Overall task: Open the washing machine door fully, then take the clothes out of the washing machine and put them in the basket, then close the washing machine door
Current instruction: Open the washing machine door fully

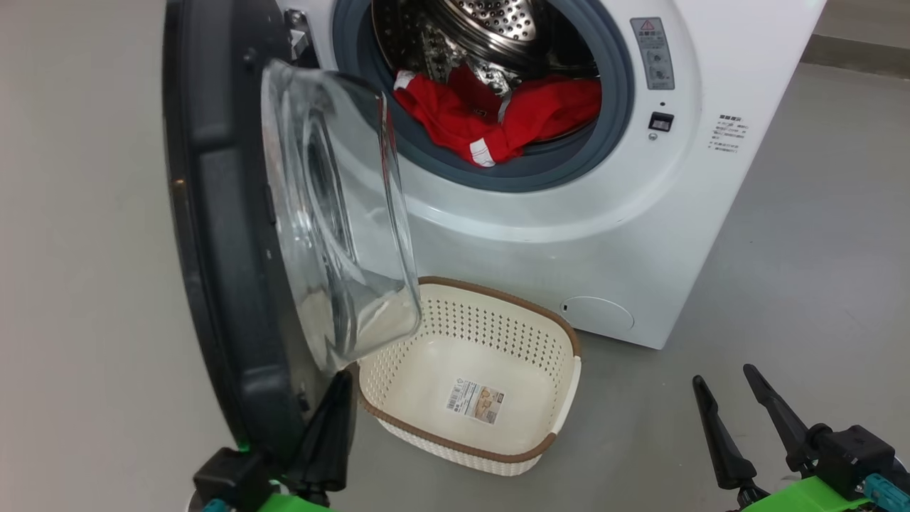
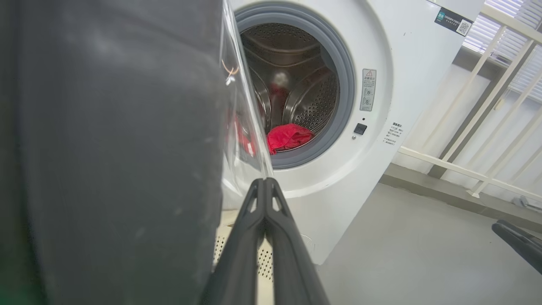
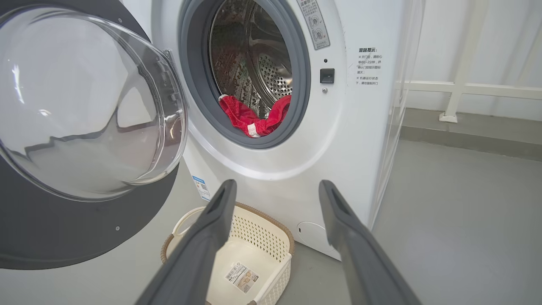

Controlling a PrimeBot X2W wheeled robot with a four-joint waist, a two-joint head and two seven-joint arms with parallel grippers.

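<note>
Fingers together, the left gripper (image 1: 343, 384) is leaning on the washing machine door (image 1: 213, 213); the right gripper (image 1: 725, 377) is waiting, spread apart. The clothes (image 1: 498, 114) are lying in the drum (image 1: 498, 18). A slip could swing the door into the basket (image 1: 561, 334).

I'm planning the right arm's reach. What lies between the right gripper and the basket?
In the head view, the stretch between the right gripper and the basket is bare grey floor.

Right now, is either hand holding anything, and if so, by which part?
Nothing is held. The left hand is shut on nothing, beside the washing machine door; the right hand is open and empty.
</note>
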